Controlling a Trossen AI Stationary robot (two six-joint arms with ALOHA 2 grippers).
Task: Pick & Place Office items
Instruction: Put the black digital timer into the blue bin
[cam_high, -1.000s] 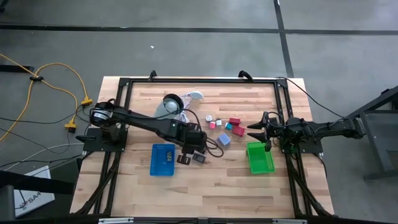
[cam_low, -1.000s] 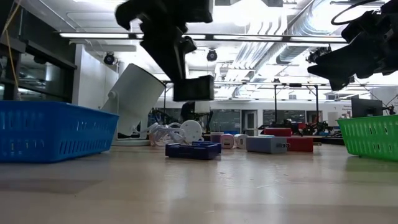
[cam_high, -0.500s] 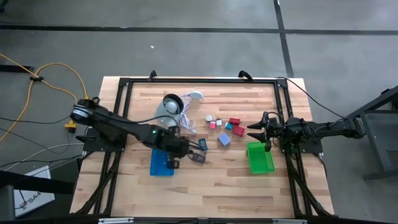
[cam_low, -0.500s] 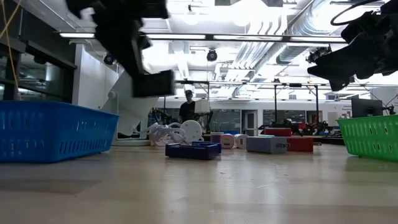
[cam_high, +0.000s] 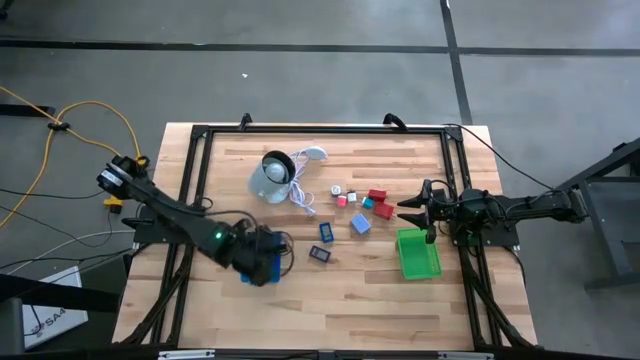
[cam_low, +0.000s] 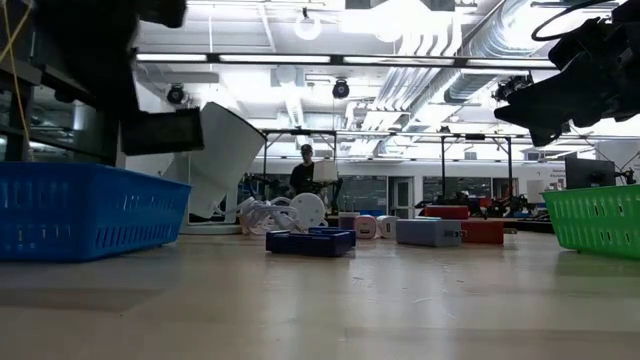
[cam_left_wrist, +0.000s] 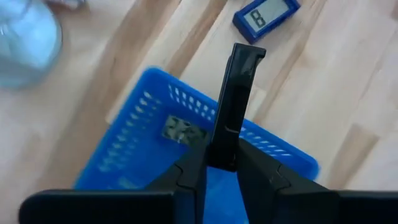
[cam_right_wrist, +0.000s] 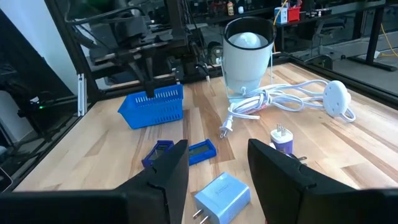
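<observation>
My left gripper (cam_left_wrist: 221, 167) is shut on a dark flat clip-like piece (cam_left_wrist: 237, 99) and hangs over the blue tray (cam_high: 274, 268), which lies at the table's near left. In the low view the piece (cam_low: 165, 130) shows above the tray's wall (cam_low: 90, 210). Two dark-blue pieces (cam_high: 326, 232) (cam_high: 319, 254) lie on the wood right of the tray. A pale-blue block (cam_high: 360, 224), red blocks (cam_high: 377, 196), and pink, teal and white bits sit mid-table. My right gripper (cam_right_wrist: 217, 180) waits open at the right, beside the green tray (cam_high: 417, 253). My left gripper pinches the dark piece near one end (cam_left_wrist: 222, 146) between its two fingers (cam_left_wrist: 189, 177). The fingers slant downward over the blue tray. The piece sticks out past the fingertips, lifted clear of the tray and the table.
A grey-white round object (cam_high: 271, 175) with a coiled white cord (cam_high: 305, 190) stands at the far middle, behind the blue tray. A dark frame (cam_high: 320, 130) runs around the tabletop. Bare wood lies between the two trays along the near edge.
My left gripper has gone toward the table's left and near edges, from beside the dark-blue pieces to above the blue tray. It has rolled about its own axis on the way, staying shut on the dark piece, which has travelled with it clear of the table.
</observation>
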